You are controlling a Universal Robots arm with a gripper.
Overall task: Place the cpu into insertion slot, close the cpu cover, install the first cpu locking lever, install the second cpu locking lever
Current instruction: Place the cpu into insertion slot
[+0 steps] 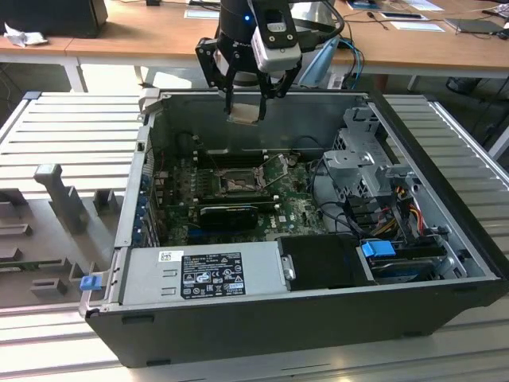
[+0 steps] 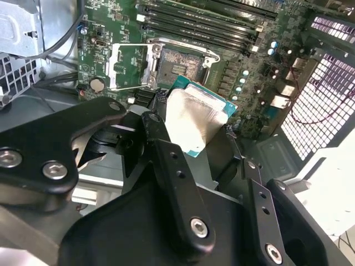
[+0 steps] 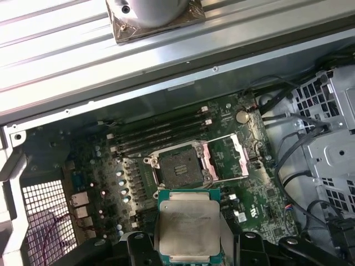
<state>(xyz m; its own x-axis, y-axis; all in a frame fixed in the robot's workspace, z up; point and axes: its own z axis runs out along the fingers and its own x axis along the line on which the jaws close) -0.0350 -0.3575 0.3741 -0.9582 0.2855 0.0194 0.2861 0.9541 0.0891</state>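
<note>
wooden desks (image 1: 143,40) at the back, ribbed metal table (image 1: 71,135) under an open pc case (image 1: 318,318). gripper (image 1: 246,102) hangs over the case's far wall, claw closed partway on the cpu (image 3: 187,230), pinched by two opposite edges, metal top toward the wrist cams. in the exterior view the insertion slot (image 3: 178,169) sits at 6 o'clock from the chip, well apart and lower, pin field bare. cpu cover (image 2: 115,64) is swung open at approx 2 o'clock of the slot. wire levers look released, tho hard to be sure. to do it well imo: keep chip level, square edges w/ the frame, come straight down, no sliding on pins.
</note>
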